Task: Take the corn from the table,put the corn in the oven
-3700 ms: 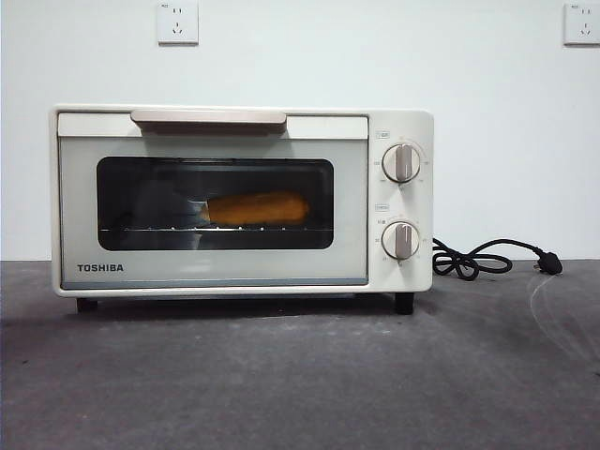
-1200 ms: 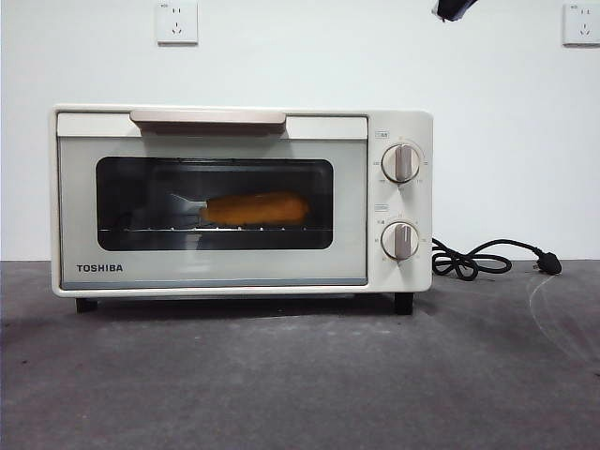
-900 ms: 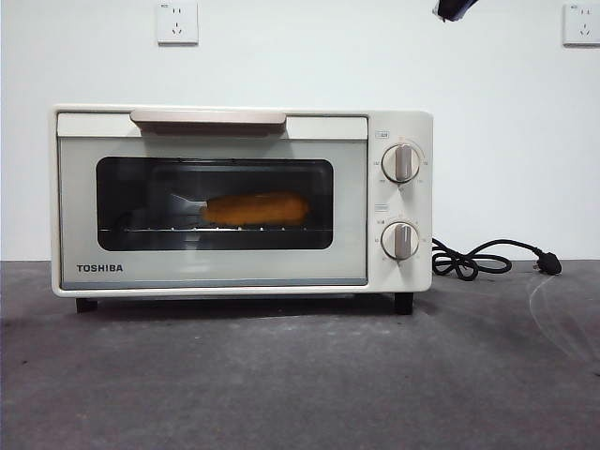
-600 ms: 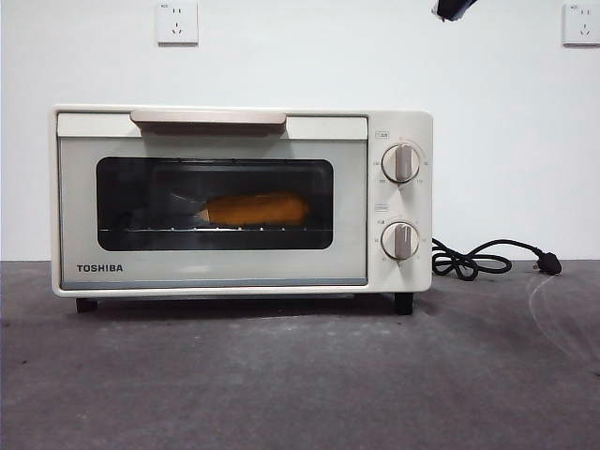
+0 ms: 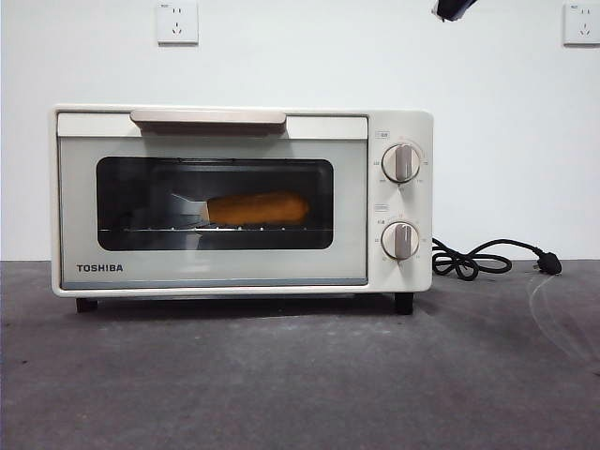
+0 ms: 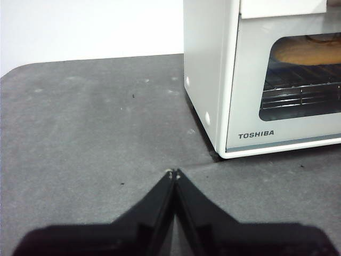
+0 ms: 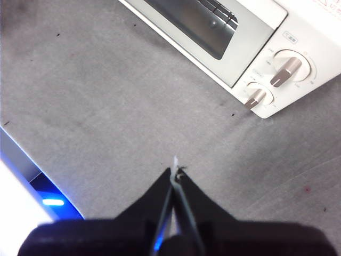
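A: Where is the corn (image 5: 256,208)?

B: Inside the TOSHIBA toaster oven (image 5: 242,200), lying lengthwise on the wire rack (image 5: 216,230), seen through the dark glass door (image 5: 215,203). Tapered end toward the side away from the knobs. Also partly visible through the window in the left wrist view (image 6: 310,52), above the rack bars.

A: Door position?

B: Closed, flush with the cream-white front; bar handle (image 5: 208,117) along its top edge. Two round knobs (image 5: 401,162) stacked on the panel beside the door, upper and lower (image 5: 400,241).

A: Oven placement?

B: Standing on the dark grey table (image 5: 300,375), on short black feet. Black cord (image 5: 469,260) coiled on the table beside the knob side, plug (image 5: 549,264) lying at its far end. White wall behind, with two wall sockets (image 5: 177,22) above.

A: State of the left gripper (image 6: 173,174)?

B: Jaws pressed together tip to tip, nothing between them. Held over bare table, apart from the oven's front corner on the side away from the knobs.

A: And the right gripper (image 7: 175,171)?

B: Likewise closed to a point and empty. Raised well above the table, looking down on the knob panel and part of the door; no contact with the oven.

A: Anything of the arms in the front view?

B: Only a small black tip (image 5: 454,8) at the top edge, above the knob side. Owner arm cannot be told from that view.
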